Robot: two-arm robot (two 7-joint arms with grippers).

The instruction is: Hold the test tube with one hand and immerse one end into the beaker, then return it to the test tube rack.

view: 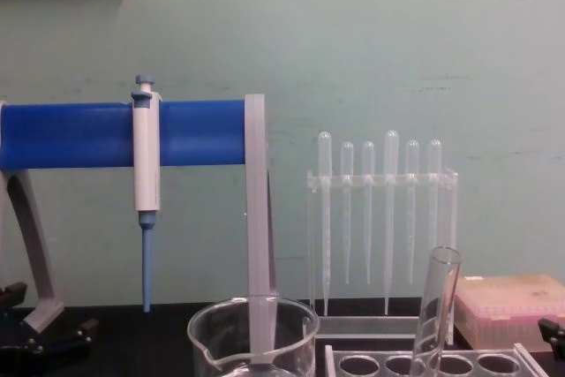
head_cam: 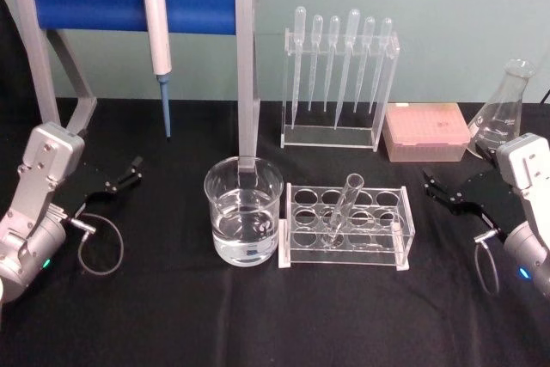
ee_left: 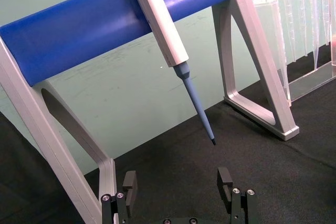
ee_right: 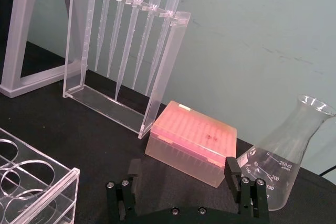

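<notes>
Worktop (head_cam: 258, 315), black cloth. Test tube (head_cam: 343, 208): clear glass, mouth up, standing tilted in a middle hole of the test tube rack (head_cam: 378, 251), a clear acrylic rack at centre; from the chest view the tube (view: 437, 306) leans with its mouth to the right. Beaker (head_cam: 225, 212): wide clear glass, part-filled with clear liquid, just beside the rack on its left, spout to the near left. Left gripper (head_cam: 123, 175): low over the worktop at the left, well apart from the beaker, jaws parted and holding nothing. Right gripper (head_cam: 436, 188): low at the right, near the rack's end but apart from it, jaws likewise spread and empty. Behind: white-and-blue pipettor (head_cam: 157, 36) hanging on a blue-barred stand (head_cam: 86, 6); six plastic pipettes (head_cam: 339, 62) in a clear holder; pink tip box (head_cam: 425, 131); conical flask (head_cam: 501, 109) at far right.
</notes>
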